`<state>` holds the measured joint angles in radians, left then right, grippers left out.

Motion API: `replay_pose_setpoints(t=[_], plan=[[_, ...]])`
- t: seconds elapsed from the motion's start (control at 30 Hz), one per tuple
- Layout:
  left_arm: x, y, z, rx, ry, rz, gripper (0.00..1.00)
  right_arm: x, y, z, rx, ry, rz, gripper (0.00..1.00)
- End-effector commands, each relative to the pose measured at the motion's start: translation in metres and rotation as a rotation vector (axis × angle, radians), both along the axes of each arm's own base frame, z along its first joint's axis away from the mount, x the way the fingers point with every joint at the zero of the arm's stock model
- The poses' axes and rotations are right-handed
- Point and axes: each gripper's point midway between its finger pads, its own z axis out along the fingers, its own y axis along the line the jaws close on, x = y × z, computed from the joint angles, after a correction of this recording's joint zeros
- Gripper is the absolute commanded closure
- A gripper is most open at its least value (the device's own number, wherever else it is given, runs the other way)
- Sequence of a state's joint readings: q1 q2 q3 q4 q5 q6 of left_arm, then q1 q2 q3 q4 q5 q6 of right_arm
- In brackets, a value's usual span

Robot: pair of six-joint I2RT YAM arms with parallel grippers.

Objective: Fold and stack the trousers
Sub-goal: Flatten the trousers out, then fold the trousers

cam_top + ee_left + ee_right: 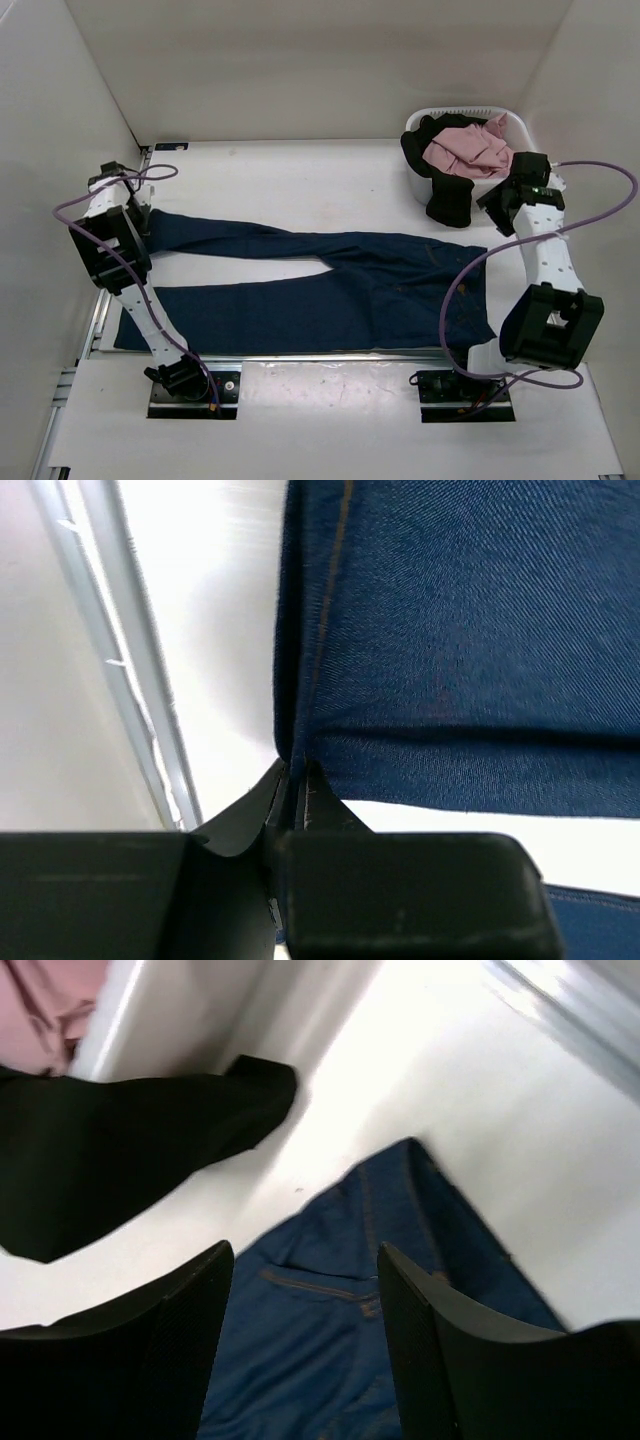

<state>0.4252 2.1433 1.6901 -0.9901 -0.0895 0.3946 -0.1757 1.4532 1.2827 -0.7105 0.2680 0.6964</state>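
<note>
I see 1 pr jeans (350, 280) flat; L gripper (297, 780) clamped on cuff, 9 o'clock; R gripper (305, 1255) fingers apart. 1 basket (455, 109), 2 o'clock.

You are working on a white table (300, 175) boxed in by three plain white walls: a back wall (300, 60), a left wall (50, 110) and a right wall (600, 80), all bare. A silver metal rail (130, 680) runs along the table's left edge, just beside the left wall. At the near side, a separate white board (320, 420) lies against the tabletop. The light is bright and even, shadows are soft, and your right wrist view shows glare on the surface.
</note>
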Motion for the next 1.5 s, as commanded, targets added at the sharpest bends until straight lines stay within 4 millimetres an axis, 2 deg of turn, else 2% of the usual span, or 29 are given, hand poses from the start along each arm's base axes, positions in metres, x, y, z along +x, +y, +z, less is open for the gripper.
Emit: replay_pose_setpoints(t=[0.0,0.03,0.07,0.13,0.2,0.23,0.37,0.47,0.53,0.6,0.63,0.67,0.73,0.77,0.83,0.87,0.9,0.97,1.07,1.17,1.2,1.23,1.27,1.37,1.4,1.43,1.47], plan=[[0.01,0.003,0.046,0.055,-0.115,-0.001,0.86,0.009,0.02,-0.037,0.138,0.005,-0.009,0.36],[0.01,0.003,0.047,0.055,-0.115,-0.001,0.86,0.01,0.024,-0.05,0.169,0.013,-0.018,0.36],[0.007,0.003,0.049,0.064,-0.113,0.002,0.86,0.002,0.03,-0.075,0.209,0.051,-0.047,0.36],[0.006,0.005,0.053,0.076,-0.119,0.004,0.86,0.001,0.031,-0.106,0.234,0.077,-0.084,0.37],[0.006,0.007,0.065,0.098,-0.141,0.007,0.86,-0.007,0.032,-0.139,0.253,0.131,-0.132,0.38],[0.004,0.006,0.063,0.094,-0.133,0.007,0.86,-0.006,0.028,-0.145,0.239,0.143,-0.142,0.38],[-0.005,0.021,0.075,0.13,-0.144,0.018,0.86,-0.018,0.014,-0.177,0.17,0.258,-0.207,0.38],[-0.005,0.03,0.091,0.158,-0.168,0.026,0.86,-0.024,0.006,-0.183,0.13,0.303,-0.228,0.41],[-0.005,0.035,0.107,0.17,-0.188,0.037,0.86,-0.029,0.007,-0.184,0.127,0.323,-0.219,0.45],[0.0,0.034,0.124,0.167,-0.225,0.032,0.86,-0.028,0.003,-0.172,0.119,0.298,-0.21,0.6],[0.006,0.034,0.145,0.172,-0.268,0.028,0.86,-0.026,0.002,-0.167,0.114,0.286,-0.2,0.68],[0.009,0.035,0.155,0.182,-0.288,0.028,0.86,-0.023,0.001,-0.155,0.105,0.252,-0.186,0.86],[0.015,0.034,0.181,0.188,-0.348,0.021,0.86,-0.012,-0.002,-0.135,0.074,0.205,-0.134,1.0],[0.018,0.036,0.2,0.205,-0.382,0.021,0.86,-0.006,-0.004,-0.121,0.061,0.167,-0.118,1.0],[0.019,0.036,0.213,0.218,-0.4,0.012,0.86,-0.002,-0.006,-0.105,0.036,0.15,-0.079,1.0],[0.019,0.034,0.216,0.209,-0.405,0.008,0.86,0.003,-0.007,-0.091,0.026,0.12,-0.071,1.0],[0.016,0.029,0.222,0.211,-0.402,-0.012,0.86,0.0,-0.007,-0.088,0.026,0.119,-0.071,1.0],[0.012,0.024,0.217,0.193,-0.386,-0.016,0.86,0.004,-0.008,-0.071,0.012,0.075,-0.06,1.0],[0.0,0.013,0.216,0.158,-0.381,-0.027,0.86,0.001,-0.006,-0.063,0.012,0.054,-0.047,1.0],[-0.004,0.005,0.22,0.14,-0.405,-0.05,0.86,-0.004,-0.001,-0.065,0.032,0.063,-0.034,0.99],[-0.005,0.004,0.217,0.135,-0.397,-0.05,0.86,-0.009,0.0,-0.067,0.049,0.082,-0.035,0.94],[-0.007,0.003,0.211,0.128,-0.382,-0.05,0.86,-0.015,0.001,-0.071,0.053,0.104,-0.036,0.77],[-0.009,0.002,0.212,0.127,-0.382,-0.05,0.86,-0.018,0.001,-0.076,0.057,0.129,-0.036,0.71],[-0.019,-0.003,0.2,0.112,-0.346,-0.057,0.86,-0.031,-0.001,-0.087,0.089,0.18,-0.062,0.55],[-0.021,-0.002,0.2,0.122,-0.346,-0.054,0.86,-0.039,-0.005,-0.094,0.106,0.201,-0.08,0.54],[-0.026,-0.005,0.188,0.105,-0.314,-0.053,0.86,-0.039,-0.007,-0.094,0.124,0.194,-0.099,0.5],[-0.03,-0.006,0.186,0.101,-0.307,-0.053,0.86,-0.043,-0.006,-0.1,0.148,0.208,-0.112,0.46]])
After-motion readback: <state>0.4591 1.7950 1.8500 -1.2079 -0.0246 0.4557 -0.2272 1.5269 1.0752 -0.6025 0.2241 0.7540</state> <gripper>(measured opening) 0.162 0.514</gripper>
